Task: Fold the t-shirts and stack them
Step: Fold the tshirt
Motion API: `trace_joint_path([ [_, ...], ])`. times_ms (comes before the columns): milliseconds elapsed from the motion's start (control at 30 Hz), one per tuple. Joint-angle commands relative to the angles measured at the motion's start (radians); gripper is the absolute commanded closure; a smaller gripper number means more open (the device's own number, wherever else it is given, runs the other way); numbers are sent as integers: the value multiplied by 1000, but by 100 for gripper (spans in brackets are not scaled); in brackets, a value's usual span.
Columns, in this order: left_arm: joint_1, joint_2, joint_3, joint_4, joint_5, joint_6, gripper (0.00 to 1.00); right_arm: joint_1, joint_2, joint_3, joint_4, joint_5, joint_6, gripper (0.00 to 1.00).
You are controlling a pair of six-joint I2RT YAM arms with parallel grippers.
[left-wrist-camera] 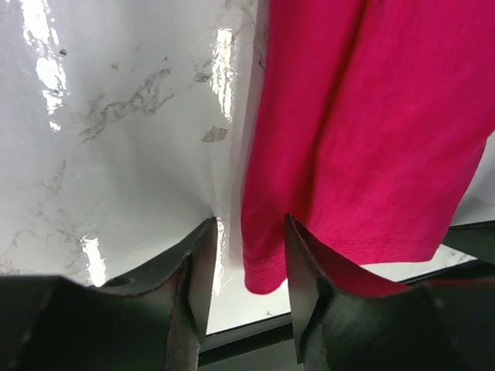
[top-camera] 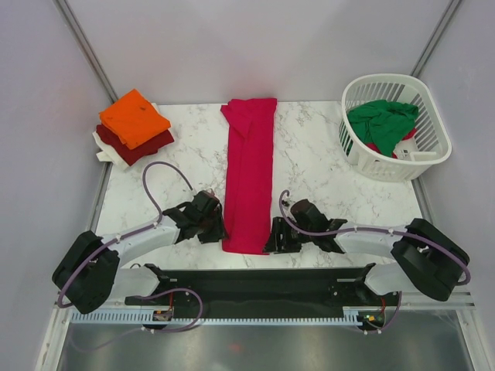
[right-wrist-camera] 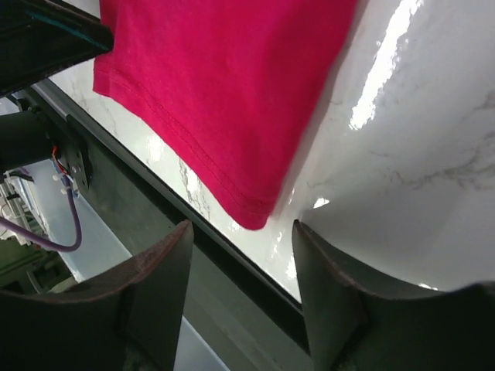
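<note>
At the near edge of the marble worktop (top-camera: 317, 170), the left pincer (top-camera: 218, 230) is being held low at the near left corner of the crimson t-shirt (top-camera: 249, 178). Its jaws are standing partly apart, and the hemmed corner is lying between them (the finger (left-wrist-camera: 298, 255) on the shirt's side is seen against the cloth, while bare marble is showing beside the other). No clamping of the cloth is being shown there.

The right pincer (top-camera: 275, 236) is being held at the near right corner of the same shirt, its jaws also apart at a middling width. In its wrist view the hem corner is lying just ahead of the gap between the two fingers. Whether either finger is touching the cloth cannot be told.

The crimson t-shirt is lying flat along the middle of the worktop, folded into a long narrow strip that is running from the near edge to the far edge, with a sleeve turned in at the far end.

Farther back, at the far left corner, folded tees are being kept in a stack: the orange t-shirt (top-camera: 134, 117) on top, the dark red t-shirt (top-camera: 145, 147) beneath it, the white t-shirt (top-camera: 108, 152) at the bottom. At the far right, the green t-shirt (top-camera: 380, 120) is lying crumpled inside the white slatted basket (top-camera: 433, 108).
</note>
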Motion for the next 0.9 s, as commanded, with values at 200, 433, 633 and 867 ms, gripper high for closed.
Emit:
trace_joint_path([
  [200,-29,-3,-50,47,28,-49,78,28,128,-44,175,28,60,55],
  [433,-65,-13,-42,46,51,-61,98,28,82,-61,154,66,32,100],
  [633,-189,-67,-7,-23,25,-153,98,28,-142,-49,-137,190,-17,100],
  [867,-250,-133,13,-88,5,-217,98,28,-332,-32,-331,212,-24,100],
])
